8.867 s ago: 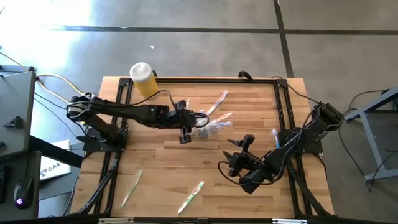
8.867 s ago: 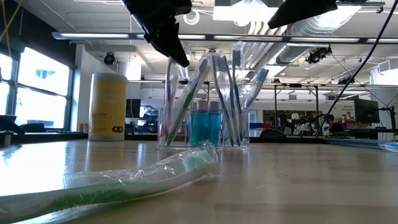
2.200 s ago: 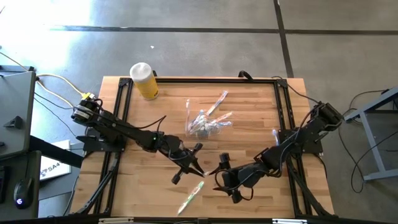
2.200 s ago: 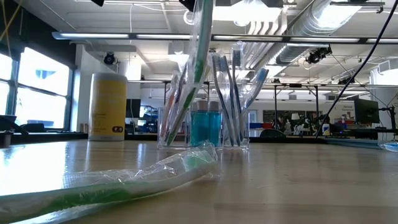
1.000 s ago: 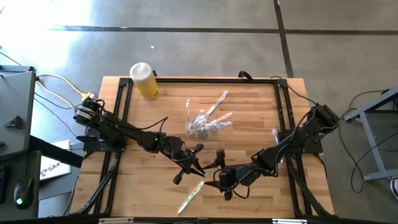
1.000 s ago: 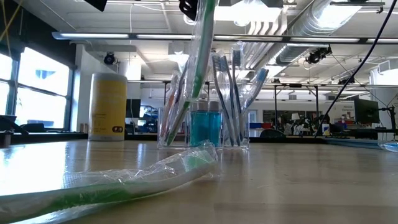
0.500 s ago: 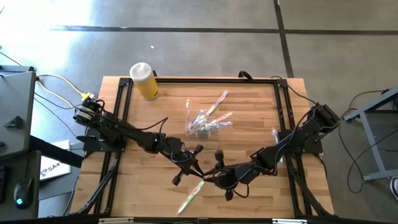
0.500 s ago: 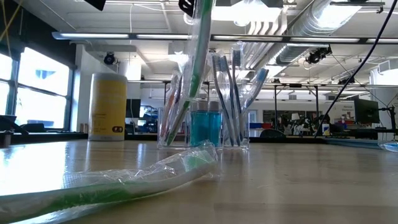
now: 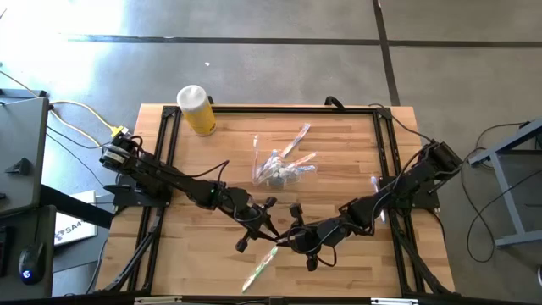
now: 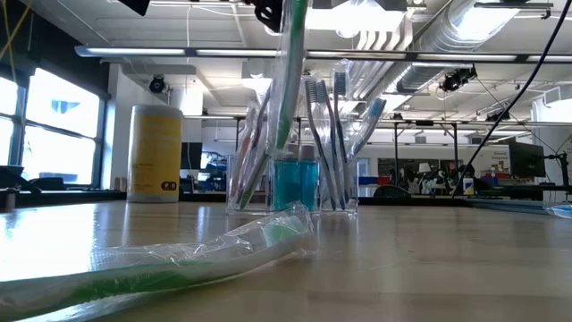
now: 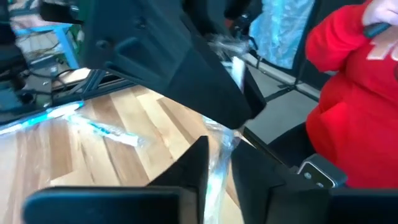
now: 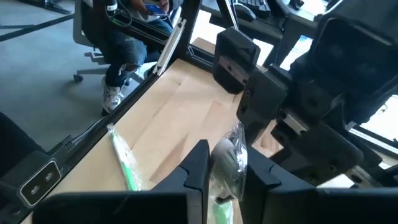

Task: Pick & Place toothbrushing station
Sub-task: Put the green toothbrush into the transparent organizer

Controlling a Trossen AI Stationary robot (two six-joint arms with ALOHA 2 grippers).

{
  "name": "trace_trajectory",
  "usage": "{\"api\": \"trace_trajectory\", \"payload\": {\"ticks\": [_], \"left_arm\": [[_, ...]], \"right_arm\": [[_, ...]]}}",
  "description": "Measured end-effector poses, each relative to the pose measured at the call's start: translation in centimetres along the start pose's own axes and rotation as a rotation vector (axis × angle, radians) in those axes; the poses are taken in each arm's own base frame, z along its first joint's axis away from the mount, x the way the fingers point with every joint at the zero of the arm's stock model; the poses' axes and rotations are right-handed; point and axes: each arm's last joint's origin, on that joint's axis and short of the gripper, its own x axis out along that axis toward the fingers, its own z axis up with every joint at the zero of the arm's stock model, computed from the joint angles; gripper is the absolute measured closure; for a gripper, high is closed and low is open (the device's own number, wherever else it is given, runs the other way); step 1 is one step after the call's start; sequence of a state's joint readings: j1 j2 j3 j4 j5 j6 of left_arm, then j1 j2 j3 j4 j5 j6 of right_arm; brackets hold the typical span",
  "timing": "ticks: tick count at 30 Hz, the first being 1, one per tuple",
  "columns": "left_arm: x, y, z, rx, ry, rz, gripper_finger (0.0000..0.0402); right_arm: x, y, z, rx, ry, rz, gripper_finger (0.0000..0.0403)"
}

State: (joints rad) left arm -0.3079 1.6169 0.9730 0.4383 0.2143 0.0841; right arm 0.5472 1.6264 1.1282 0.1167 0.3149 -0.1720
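The wooden bench [image 9: 339, 135] is carrying everything, with a black frame running along its edges. The left arm is reaching in from the left edge and the right arm from the right edge, and the two are meeting over the front middle of the bench.

The yellow bottle [image 9: 196, 110] with a white cap is standing upright at the back left corner. The clear container [image 9: 277, 168] is sitting near the middle of the bench, a little toward the back, and toothbrushes are leaning out of it at several angles; in the low view it [image 10: 295, 183] is also showing teal tube ends inside.

A wrapped toothbrush [image 9: 280, 240] is hanging in the air between the two grippers. The right gripper [image 9: 292, 241] is clenching its fingers on the crinkled plastic wrapper, as the right wrist view [image 12: 225, 163] is showing. The left gripper [image 9: 264, 230] is sitting just beside it with its fingers on either side of the same wrapper [image 11: 219, 163]; whether they are pressing it or letting it go cannot be told.

A second wrapped toothbrush with a green handle [image 9: 259, 269] is lying flat near the front edge, just in front of the grippers. A third wrapped one with a blue tip [image 9: 373, 182] is lying close to the right edge.
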Motion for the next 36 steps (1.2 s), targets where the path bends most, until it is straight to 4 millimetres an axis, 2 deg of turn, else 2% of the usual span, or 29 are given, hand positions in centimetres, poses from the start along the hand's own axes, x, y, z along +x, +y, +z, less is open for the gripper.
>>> {"api": "trace_trajectory", "payload": {"ticks": [11, 17, 23, 29, 31, 36], "left_arm": [[0.0, 0.2, 0.0, -0.026, 0.002, 0.056, 0.0216], [-0.1, 0.1, -0.3, -0.046, 0.039, 0.052, 0.0151], [-0.1, 0.2, -0.3, -0.044, 0.038, 0.057, 0.0137], [-0.1, 0.3, -0.5, -0.045, 0.057, 0.103, 0.0137], [-0.1, 0.3, -0.6, -0.047, 0.072, 0.105, 0.0137], [-0.1, 0.4, -0.7, -0.039, 0.084, 0.145, 0.0137]], "right_arm": [[-0.4, 1.0, -0.9, 0.044, 0.108, -0.032, 0.0365], [-1.4, 2.2, -1.9, 0.048, 0.23, -0.164, 0.0365], [-3.3, 3.2, -2.2, 0.054, 0.283, -0.334, 0.0365], [-6.1, 3.6, -2.0, 0.041, 0.269, -0.546, 0.0376], [-6.9, 3.5, -1.8, 0.061, 0.258, -0.563, 0.0389], [-7.7, 3.4, -1.8, 0.096, 0.253, -0.585, 0.0389]]}}
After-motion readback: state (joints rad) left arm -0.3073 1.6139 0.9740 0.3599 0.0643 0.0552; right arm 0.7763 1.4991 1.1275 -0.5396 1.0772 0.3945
